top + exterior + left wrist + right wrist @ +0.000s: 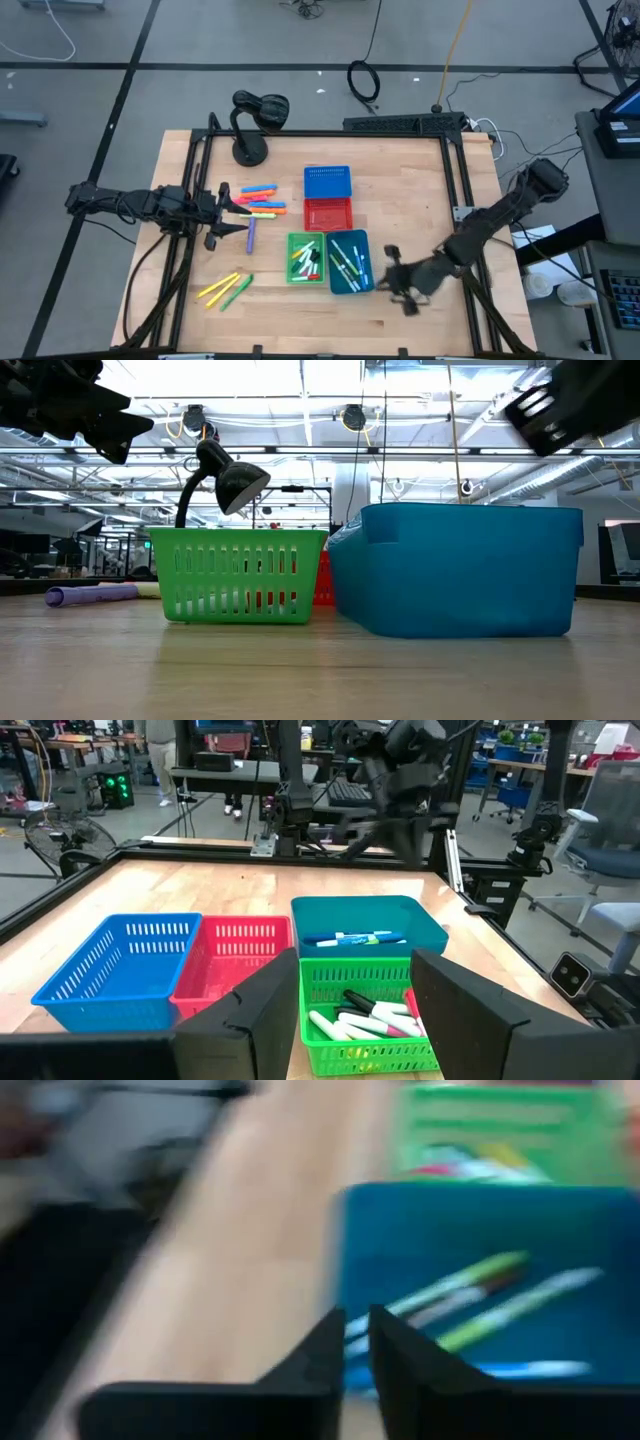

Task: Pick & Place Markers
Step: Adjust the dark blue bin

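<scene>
Left hand nearest the loose markers; right hand beside the teal bin.

From above, my left hand [238, 212] hangs open and empty over the loose markers [262, 201] near the desk's left edge, their long axes running left-right, tips just beyond my fingers. Low view: bins, the lamp, a purple marker and parts of both grippers. Left wrist: green bin [370, 1020] holds markers. Right wrist: right hand [357, 1342] nearly closed, empty, by the teal bin [480, 1230].
</scene>
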`<action>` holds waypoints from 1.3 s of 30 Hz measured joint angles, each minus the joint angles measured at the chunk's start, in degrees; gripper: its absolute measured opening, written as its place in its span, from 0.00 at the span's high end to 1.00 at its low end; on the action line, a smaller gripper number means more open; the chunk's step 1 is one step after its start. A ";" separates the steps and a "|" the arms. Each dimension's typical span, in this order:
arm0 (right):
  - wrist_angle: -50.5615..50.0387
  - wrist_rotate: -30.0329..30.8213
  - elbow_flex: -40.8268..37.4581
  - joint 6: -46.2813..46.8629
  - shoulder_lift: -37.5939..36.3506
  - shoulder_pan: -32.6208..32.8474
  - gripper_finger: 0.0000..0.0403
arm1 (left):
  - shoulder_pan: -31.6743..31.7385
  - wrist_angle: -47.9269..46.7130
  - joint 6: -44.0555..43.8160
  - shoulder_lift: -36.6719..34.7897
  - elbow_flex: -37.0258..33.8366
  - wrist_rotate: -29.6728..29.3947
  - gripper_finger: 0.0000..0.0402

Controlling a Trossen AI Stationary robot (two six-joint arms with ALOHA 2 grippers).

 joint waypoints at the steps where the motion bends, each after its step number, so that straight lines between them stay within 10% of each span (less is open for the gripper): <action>1: 0.00 -0.21 -0.05 0.15 -0.74 1.57 0.97 | 0.00 0.00 0.00 0.00 0.00 0.00 0.51; 6: -0.90 9.59 -3.93 -0.50 -0.65 7.20 1.00 | -0.02 0.00 0.00 0.02 0.00 0.00 0.51; 15: 7.74 9.09 -16.07 13.71 3.42 5.55 1.00 | -0.01 0.00 0.00 0.01 0.00 0.00 0.51; 39: 34.43 3.14 -19.26 5.07 14.40 -3.46 1.00 | -0.02 0.00 0.00 0.02 0.00 0.00 0.51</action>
